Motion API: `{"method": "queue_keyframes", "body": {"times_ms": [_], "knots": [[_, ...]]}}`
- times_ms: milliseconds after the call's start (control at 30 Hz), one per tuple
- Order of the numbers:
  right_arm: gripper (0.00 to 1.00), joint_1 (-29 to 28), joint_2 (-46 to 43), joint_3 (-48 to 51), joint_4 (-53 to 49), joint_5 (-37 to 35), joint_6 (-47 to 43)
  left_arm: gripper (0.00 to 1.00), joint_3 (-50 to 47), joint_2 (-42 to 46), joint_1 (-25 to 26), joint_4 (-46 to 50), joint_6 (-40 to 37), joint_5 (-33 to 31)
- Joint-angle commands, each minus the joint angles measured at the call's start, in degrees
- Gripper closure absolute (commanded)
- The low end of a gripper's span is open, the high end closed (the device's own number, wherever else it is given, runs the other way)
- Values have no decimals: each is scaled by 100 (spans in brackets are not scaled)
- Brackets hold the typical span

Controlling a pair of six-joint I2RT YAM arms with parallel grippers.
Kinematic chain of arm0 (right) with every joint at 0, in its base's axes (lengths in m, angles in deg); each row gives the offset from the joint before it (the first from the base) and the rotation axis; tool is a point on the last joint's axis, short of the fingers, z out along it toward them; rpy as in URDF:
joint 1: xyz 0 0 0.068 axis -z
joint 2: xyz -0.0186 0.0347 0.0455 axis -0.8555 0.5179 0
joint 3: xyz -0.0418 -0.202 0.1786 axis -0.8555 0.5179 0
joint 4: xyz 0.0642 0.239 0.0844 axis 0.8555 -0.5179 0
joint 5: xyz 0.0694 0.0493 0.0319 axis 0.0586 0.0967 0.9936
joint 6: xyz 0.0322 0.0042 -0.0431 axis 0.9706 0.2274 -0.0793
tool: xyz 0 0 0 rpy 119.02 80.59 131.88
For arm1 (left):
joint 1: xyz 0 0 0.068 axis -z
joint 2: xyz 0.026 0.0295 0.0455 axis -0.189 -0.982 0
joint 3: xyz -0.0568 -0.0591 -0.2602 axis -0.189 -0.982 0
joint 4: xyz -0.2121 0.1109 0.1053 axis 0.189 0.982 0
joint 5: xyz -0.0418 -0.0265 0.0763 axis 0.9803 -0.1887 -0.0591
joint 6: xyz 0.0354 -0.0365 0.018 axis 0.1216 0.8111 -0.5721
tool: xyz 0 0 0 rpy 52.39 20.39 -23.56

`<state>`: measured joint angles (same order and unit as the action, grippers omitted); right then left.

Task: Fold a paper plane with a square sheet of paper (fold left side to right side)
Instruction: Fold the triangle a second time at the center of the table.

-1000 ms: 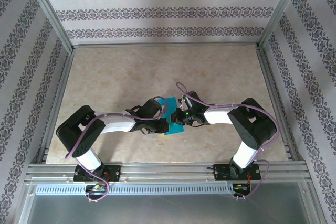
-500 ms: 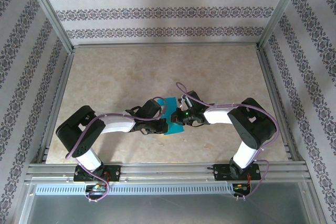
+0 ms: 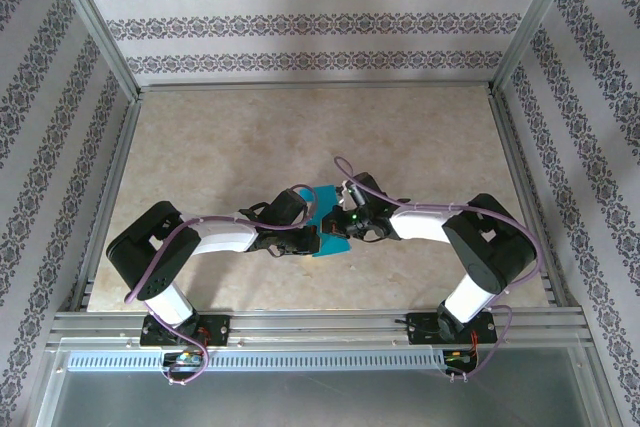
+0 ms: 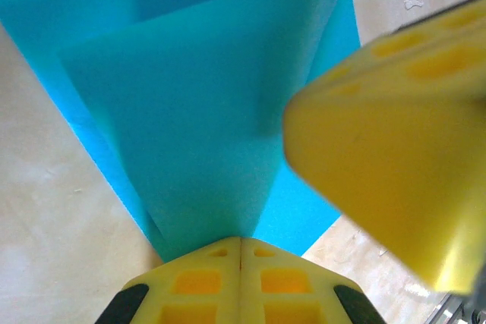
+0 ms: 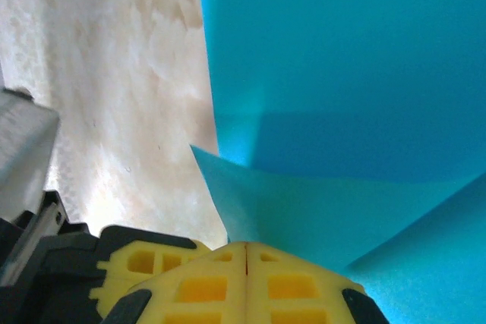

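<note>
Left wrist camera gives me the left gripper (image 4: 241, 242) pinched tight on a point of the creased square sheet of paper (image 4: 190, 111), the right gripper (image 5: 247, 246) likewise clamped on a raised flap, the sheet sitting between both wrists, mid-way across the table (image 3: 230, 137)

Both arms fold at the elbow and reach inward, so their wrists sit low and nearly meet. The left gripper (image 4: 241, 242) has its yellow jaws pressed together on the square sheet of paper (image 4: 197, 111). The right gripper (image 5: 247, 248), just beside it, pinches the same sheet.
</note>
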<state>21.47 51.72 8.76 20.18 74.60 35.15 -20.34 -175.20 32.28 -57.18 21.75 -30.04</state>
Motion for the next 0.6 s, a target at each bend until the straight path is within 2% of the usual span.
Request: {"method": "queue_keyframes", "body": {"times_ms": [0,300,567], "knots": [[100,-93,125,92,188,-52,49,100,-132,-34,68,212,2,-237],[100,-60,419,9,-37,-339,-255,100,-86,-16,68,439,0,-350],[100,230,416,31,-78,-369,-466,100,-72,-93,68,593,12,-407]]}}
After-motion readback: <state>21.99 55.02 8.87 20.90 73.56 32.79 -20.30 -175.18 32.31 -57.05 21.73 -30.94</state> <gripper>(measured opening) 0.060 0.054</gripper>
